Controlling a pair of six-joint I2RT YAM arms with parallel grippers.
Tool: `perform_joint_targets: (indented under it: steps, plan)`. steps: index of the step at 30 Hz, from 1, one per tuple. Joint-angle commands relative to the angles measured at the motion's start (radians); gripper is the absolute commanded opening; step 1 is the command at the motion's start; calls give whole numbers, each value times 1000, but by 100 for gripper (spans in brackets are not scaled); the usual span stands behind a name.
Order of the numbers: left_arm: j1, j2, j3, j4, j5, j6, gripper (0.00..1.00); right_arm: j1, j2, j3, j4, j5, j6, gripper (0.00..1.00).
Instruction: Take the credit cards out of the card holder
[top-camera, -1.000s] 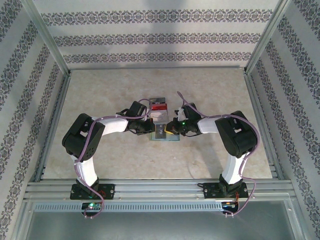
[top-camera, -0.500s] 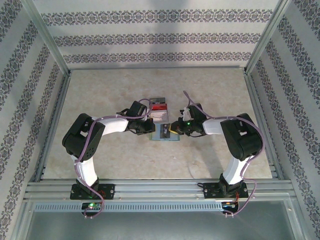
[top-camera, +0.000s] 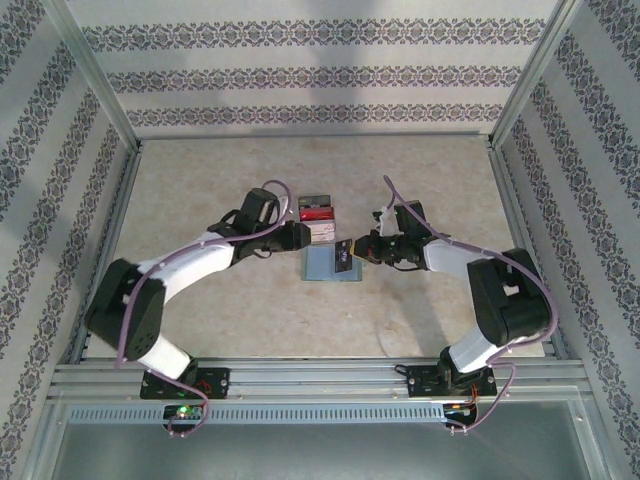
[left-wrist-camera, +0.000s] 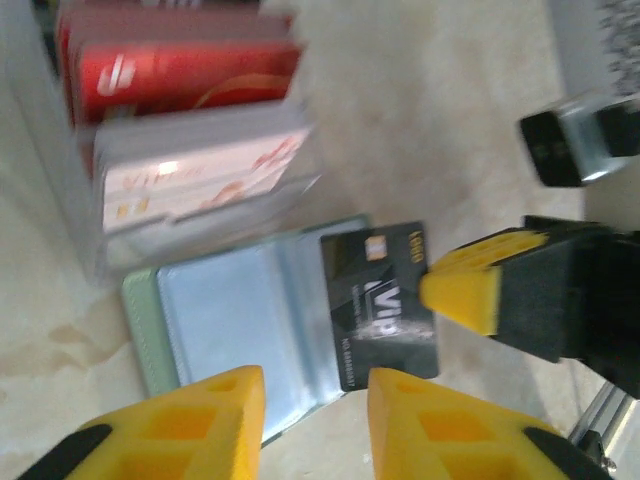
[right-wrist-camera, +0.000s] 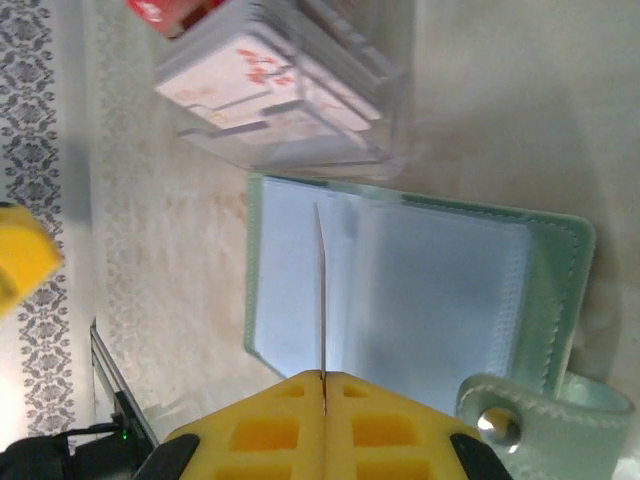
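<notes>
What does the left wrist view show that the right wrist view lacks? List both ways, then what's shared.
Left wrist: the dark grey card face-on, chip and lettering visible, and the left claw open by the card holder. Right wrist: that card edge-on, pinched in the right claw, plus the holder's snap tab. Shared: the open holder and pale cards in a clear stand.
</notes>
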Motion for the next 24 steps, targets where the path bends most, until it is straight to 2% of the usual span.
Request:
perform_joint_targets:
  steps: [1, 4, 9, 14, 17, 24]
  plan:
    - [22, -102, -1, -50, -40, 111, 38, -2, -76, 38, -93, 3, -131, 0]
    - [48, -195, -33, -55, -36, 170, 45, 0, -138, 68, -149, 18, -210, 0]
    - [71, -345, -99, -30, 53, 352, 59, 10, -215, 153, -274, 11, -384, 0]
    - [72, -498, -155, -21, 181, 558, 71, 86, -255, 247, -411, 89, -586, 0]
    - [72, -574, -178, -25, 214, 655, 76, 117, -258, 297, -467, 98, -678, 0]
    - [72, -603, -133, -127, 307, 831, 81, 222, -274, 414, -624, 129, -953, 0]
